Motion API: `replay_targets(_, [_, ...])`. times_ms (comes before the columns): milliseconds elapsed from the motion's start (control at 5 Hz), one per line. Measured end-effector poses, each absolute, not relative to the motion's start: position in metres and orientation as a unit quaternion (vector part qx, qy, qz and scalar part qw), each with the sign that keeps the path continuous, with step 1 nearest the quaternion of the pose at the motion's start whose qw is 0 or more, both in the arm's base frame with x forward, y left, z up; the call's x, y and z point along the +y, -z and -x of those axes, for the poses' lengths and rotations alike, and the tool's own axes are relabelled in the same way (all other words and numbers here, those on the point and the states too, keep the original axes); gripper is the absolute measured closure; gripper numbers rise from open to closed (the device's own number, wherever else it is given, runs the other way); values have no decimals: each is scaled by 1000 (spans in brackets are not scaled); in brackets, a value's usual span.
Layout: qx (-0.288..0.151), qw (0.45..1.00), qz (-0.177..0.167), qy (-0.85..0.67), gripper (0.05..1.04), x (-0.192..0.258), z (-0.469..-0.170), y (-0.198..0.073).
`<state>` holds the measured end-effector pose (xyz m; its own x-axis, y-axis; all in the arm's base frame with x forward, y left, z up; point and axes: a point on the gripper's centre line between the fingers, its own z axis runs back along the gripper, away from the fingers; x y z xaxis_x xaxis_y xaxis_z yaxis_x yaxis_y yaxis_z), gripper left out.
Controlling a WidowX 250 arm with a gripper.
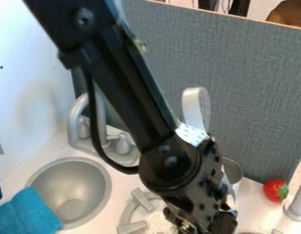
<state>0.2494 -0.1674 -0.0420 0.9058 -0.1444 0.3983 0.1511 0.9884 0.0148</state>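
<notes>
The step in hand appears to be close work beside the grey ring-shaped stove burner with raised bars (133,227): the black two-finger hand (198,224) hangs low over the white bench (119,196), with the burner just to its left in the view. I cannot tell how far open the hand is, nor whether it has hold of anything. By my judgement, the next move calls for a steady, small adjustment at this height, with care not to knock the burner's bars or the grey round-rimmed thing (233,170) behind the hand.

Counted, there are:
- 1 burner, with 2 bars visible
- 1 round grey sink basin (73,196), farther left of the hand
- 1 curved silver tap (76,116), behind and left, with 2 grey knobs (122,145)
- 1 bright blue cloth (27,212), far left, at the basin's edge
- 1 red round toy vegetable with a green top (275,189), right of the hand
- 1 pale grey upright post (298,201), beyond that
- 1 curved white strip (194,107), behind the wrist
</notes>
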Motion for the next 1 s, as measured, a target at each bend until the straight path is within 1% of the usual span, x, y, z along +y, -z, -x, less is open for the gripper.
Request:
replay_targets(200, [-207, 975, 7, 79, 714, -171, -249, 49])
replay_targets(400, [-215, 973, 11, 80, 652, -174, -253, 50])
replay_targets(600, [-200, 976, 10, 83, 341, -172, -248, 59])
replay_targets(800, [-193, 977, 7, 90, 92, -170, -244, 60])
replay_targets(1000, [-206, 974, 18, 90, 77, -172, -246, 44])
